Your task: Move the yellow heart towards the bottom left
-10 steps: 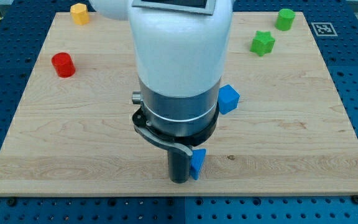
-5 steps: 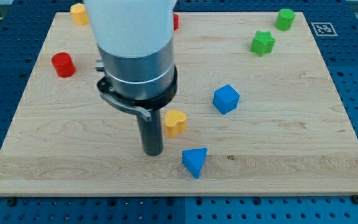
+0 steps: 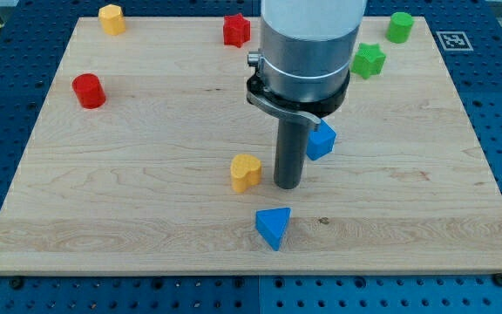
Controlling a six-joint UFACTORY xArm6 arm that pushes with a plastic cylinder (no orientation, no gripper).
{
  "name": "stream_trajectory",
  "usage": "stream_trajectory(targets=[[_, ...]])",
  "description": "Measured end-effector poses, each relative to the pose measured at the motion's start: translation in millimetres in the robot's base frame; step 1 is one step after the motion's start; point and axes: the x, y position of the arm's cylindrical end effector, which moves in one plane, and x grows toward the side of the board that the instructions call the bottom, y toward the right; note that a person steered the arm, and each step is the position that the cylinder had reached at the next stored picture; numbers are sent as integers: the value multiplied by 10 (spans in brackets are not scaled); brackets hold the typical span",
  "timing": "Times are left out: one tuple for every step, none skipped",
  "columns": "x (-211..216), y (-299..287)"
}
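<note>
My tip [image 3: 288,186] has crossed from the left of the yellow plastic heart [image 3: 245,172] to just beside it on the view's right, between it and the blue cube [image 3: 322,139]; the heart has stayed put near the middle of the wooden board [image 3: 103,209]. I carry a bare rod, so there are no jaws to open or close. I count two yellow blocks with the yellow one [image 3: 111,17] at top left, two red: a cylinder [image 3: 87,91] and a star-like block [image 3: 236,30], two blue with the blue triangular block [image 3: 274,227], and two green: a star [image 3: 369,60] and a cylinder [image 3: 399,26]

Grey collar — dark rod [image 3: 288,161]
</note>
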Motion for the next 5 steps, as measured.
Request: stream_trajectory(targets=[[0, -377], [-81, -709], [-359, -749], [-502, -881], [-502, -1133]])
